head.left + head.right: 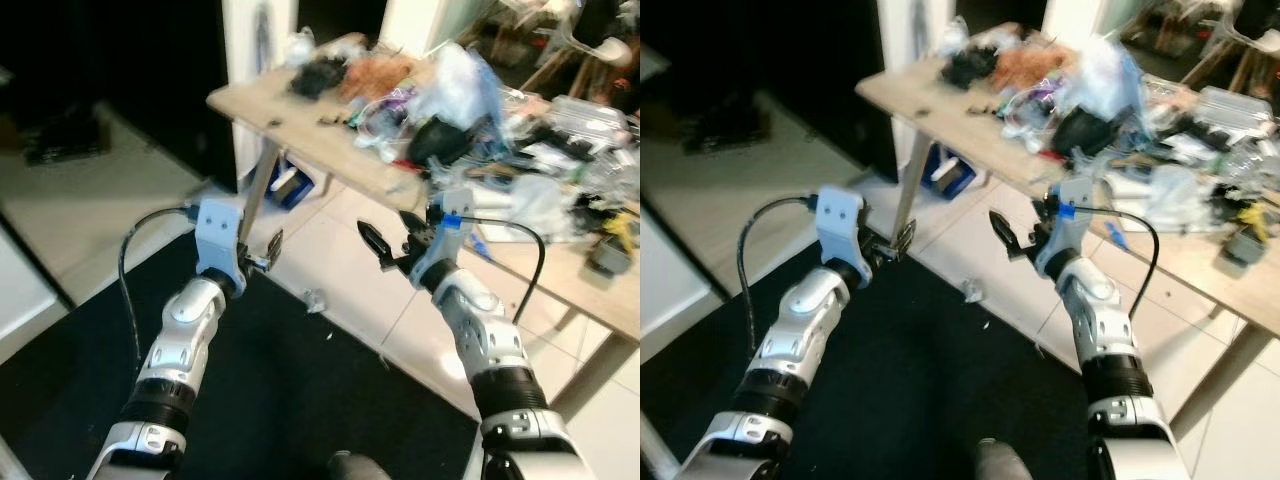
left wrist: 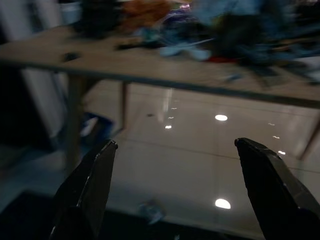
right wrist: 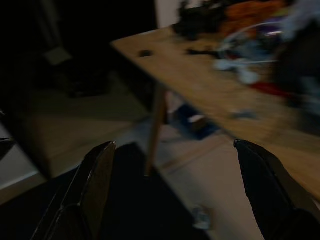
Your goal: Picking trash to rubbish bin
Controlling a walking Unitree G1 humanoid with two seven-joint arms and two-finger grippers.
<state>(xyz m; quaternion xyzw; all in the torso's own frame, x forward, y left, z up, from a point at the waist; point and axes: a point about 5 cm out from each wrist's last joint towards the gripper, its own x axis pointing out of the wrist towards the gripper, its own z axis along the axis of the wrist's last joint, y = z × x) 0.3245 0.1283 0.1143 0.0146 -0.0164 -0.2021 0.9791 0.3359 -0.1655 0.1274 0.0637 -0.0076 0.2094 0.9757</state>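
Both my grippers empty, fingers spread wide: left gripper [image 1: 262, 252] at ten o'clock, right gripper [image 1: 392, 245] at one. Crumpled scrap [image 1: 314, 300] lies on the tiles at twelve, untouched. Beyond, the cluttered table [image 1: 300, 130]. No bin spotted; everything's still ahead.

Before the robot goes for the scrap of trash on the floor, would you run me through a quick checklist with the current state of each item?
1. Left gripper open and empty: ok, fingers spread wide.
2. Right gripper open and empty: ok, nothing between the fingers.
3. Target located: ok, a small crumpled scrap lies on the tile at the edge of the black mat.
4. Gripper over target: not ok, both hang well above the floor.
5. Wooden table leg clear of the path: cannot tell, it stands close to the left gripper.
6. Rubbish bin located: cannot tell.
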